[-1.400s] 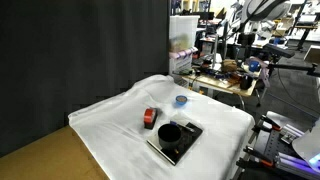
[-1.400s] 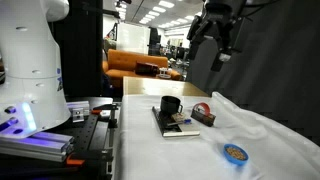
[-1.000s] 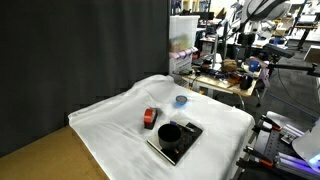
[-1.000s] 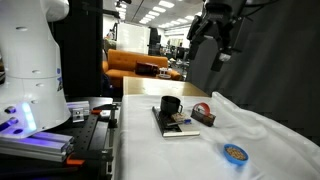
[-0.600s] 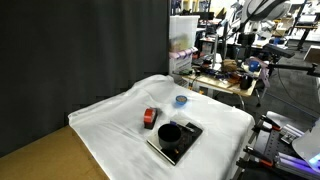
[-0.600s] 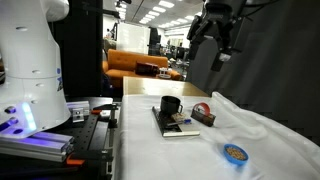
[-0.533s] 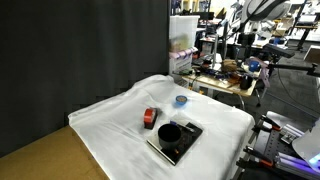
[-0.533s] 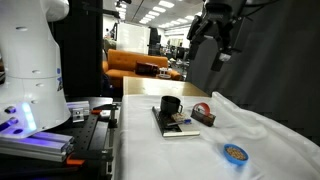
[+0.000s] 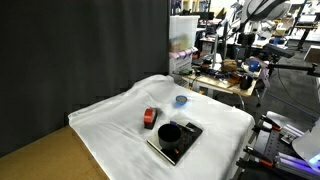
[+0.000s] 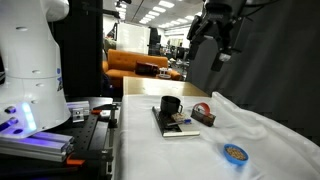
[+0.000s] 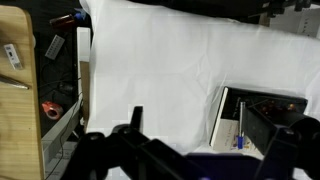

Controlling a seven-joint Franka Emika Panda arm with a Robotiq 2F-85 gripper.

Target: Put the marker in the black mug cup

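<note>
Black mug cup: squat, round, stands upright, mouth up, on dark square slab. Marker: slim, pale, blue-ended, lies flat on same slab beside cup.

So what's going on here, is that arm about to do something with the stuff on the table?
A robot arm is meant to put a marker into the black mug. Right now its gripper hangs open, high above the cloth-covered table, holding nothing. The mug sits on a dark square slab, and what looks like the marker lies on that slab beside it, not yet picked up.
</note>
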